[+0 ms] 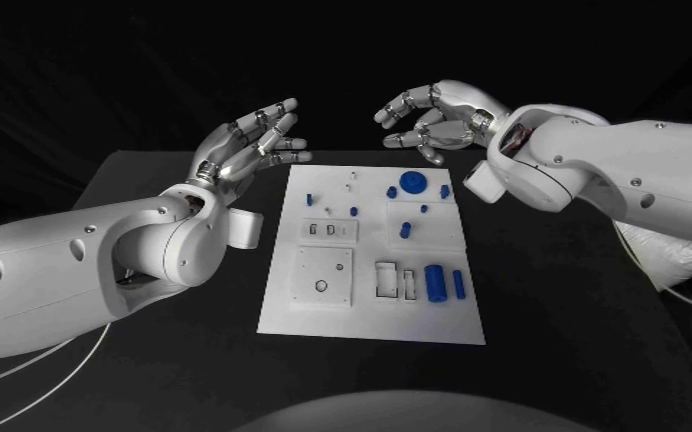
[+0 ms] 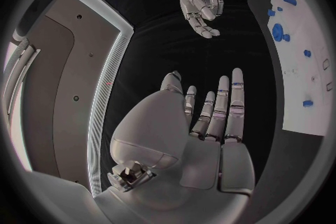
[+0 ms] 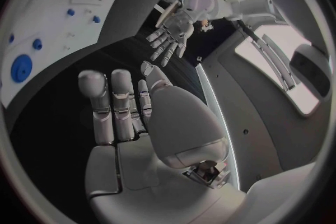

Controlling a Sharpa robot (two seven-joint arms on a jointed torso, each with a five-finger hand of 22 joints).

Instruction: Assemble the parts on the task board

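One white task board point(image 1: 310, 317) lies mid-table, long axis running away from the robot. On it: one blue round disc point(image 1: 414, 183) near the far end, two upright-lying blue cylinders point(image 1: 434, 284) near the front right, several smaller blue parts between. Left hand point(image 1: 253, 147) and right hand point(image 1: 433, 115) hover beyond the board's far corners, fingers apart, holding nothing, well clear of the parts.
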